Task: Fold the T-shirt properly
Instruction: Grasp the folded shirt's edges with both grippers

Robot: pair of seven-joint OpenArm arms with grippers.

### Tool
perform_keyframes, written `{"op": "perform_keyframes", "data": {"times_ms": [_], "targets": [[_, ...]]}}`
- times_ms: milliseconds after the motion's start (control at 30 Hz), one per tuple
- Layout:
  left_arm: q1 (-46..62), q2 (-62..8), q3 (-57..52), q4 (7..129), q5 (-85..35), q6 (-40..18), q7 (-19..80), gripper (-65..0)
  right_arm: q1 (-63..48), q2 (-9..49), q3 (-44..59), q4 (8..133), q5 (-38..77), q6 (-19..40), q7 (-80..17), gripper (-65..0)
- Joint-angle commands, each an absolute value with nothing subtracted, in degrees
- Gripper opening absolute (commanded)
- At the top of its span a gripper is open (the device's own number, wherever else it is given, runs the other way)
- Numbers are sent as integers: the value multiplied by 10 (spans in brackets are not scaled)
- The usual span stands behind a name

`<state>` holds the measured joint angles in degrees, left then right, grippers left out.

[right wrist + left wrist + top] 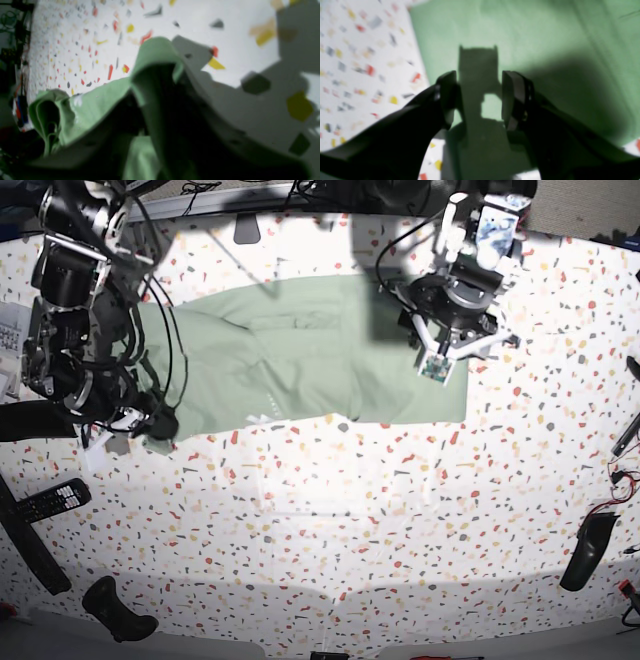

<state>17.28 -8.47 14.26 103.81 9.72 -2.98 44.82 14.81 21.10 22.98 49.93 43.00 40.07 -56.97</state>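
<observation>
Sage-green and soft, the plain short-sleeved cloth T-shirt point(300, 355) lies spread across the far half of the white speckled terrazzo worktop point(330, 530), mostly flat but with one end bunched where the black right claw point(150, 423) has hold of it at the near corner on the base view's left. From that arm's own camera the cloth point(105, 100) rises in a fold between the dark fingers, so I take it the right claw is clamped on the fabric, though I can't be sure how much of the hem it really has. The black left claw point(479, 96) hangs above the other end of the shirt with its jaws apart and nothing between them, its shadow falling on smooth green cloth close to the shirt's edge. The worry, to my eye, is the lopsidedness: if the right arm pulls its corner across while the left end is unheld, the whole shirt may slide over the slick worktop instead of folding, or the fold may come out crooked. A pinch that has caught several layers could drag a wad along, and the left claw, so near the edge, might close on bare worktop.
</observation>
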Motion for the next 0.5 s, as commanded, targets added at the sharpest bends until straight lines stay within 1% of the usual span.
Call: {"op": "perform_keyframes", "data": {"times_ms": [0, 33, 200, 367, 467], "targets": [[170, -85, 142, 1032, 98, -25, 438, -374, 159, 218, 231, 504, 426, 400, -579, -623], [170, -85, 142, 1016, 98, -25, 427, -374, 161, 218, 233, 504, 426, 400, -579, -650], [142, -83, 143, 973, 41, -25, 413, -374, 185, 221, 234, 504, 422, 400, -576, -650], [95, -67, 143, 972, 34, -25, 413, -374, 222, 237, 234, 504, 419, 400, -569, -650], [69, -60, 143, 972, 28, -25, 422, -374, 251, 250, 234, 504, 386, 400, -552, -650]]}}
